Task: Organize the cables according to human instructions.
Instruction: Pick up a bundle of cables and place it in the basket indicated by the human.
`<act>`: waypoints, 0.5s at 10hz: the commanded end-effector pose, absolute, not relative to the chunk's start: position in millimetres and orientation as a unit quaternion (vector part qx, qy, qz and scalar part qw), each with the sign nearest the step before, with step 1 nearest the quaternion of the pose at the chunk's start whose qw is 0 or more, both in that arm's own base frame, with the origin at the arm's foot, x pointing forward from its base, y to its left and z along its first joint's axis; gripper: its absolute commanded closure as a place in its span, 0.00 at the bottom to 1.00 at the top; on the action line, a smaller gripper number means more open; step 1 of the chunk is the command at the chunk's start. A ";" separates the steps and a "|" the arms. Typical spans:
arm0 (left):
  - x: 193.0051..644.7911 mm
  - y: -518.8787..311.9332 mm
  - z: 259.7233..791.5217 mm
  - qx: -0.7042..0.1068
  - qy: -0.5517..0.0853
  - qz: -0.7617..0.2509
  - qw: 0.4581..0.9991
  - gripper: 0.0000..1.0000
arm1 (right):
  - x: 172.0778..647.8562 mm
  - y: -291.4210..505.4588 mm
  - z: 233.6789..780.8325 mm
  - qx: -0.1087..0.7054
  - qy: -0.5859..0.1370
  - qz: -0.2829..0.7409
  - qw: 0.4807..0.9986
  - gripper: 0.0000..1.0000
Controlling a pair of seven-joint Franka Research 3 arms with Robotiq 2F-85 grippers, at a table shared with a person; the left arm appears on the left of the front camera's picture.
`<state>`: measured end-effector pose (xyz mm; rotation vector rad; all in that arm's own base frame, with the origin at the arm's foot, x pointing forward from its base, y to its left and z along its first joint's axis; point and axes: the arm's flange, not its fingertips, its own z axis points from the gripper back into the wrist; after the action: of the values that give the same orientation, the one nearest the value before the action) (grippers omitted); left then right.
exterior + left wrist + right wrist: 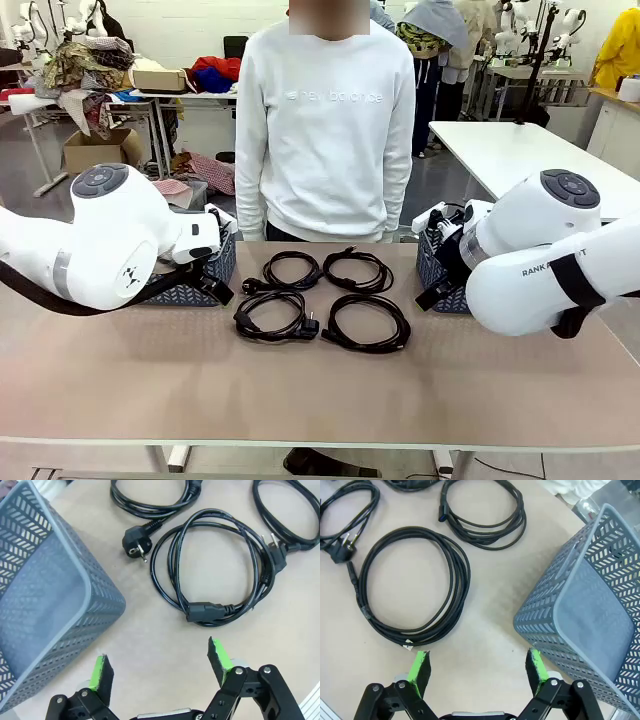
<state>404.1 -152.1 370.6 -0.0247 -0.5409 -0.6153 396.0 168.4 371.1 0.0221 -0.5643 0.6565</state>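
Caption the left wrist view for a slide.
Open left gripper over the table, grey mesh basket beside it, coiled black cable ahead.

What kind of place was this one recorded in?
Probably a robotics lab or workshop: a person stands across the table from the left arm and right arm, with more white work tables and heaps of clothing behind.

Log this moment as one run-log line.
left end effector: open, empty | right end effector: open, empty | cables: four coils on table | baskets: one per side | person: standing opposite
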 end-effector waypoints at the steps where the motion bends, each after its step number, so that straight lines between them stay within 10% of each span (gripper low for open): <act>1: 404.1 -152.1 370.7 -0.012 -0.263 -0.299 0.917 0.00 | 396.0 168.4 371.1 0.011 -0.274 0.318 0.908 0.00; 5: 404.1 -152.1 370.7 -0.012 -0.263 -0.299 0.917 0.00 | 396.0 168.4 371.1 0.011 -0.274 0.318 0.908 0.00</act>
<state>404.0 -152.4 370.6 -0.0248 -0.5410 -0.6158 396.0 168.5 371.1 0.0217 -0.5643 0.6570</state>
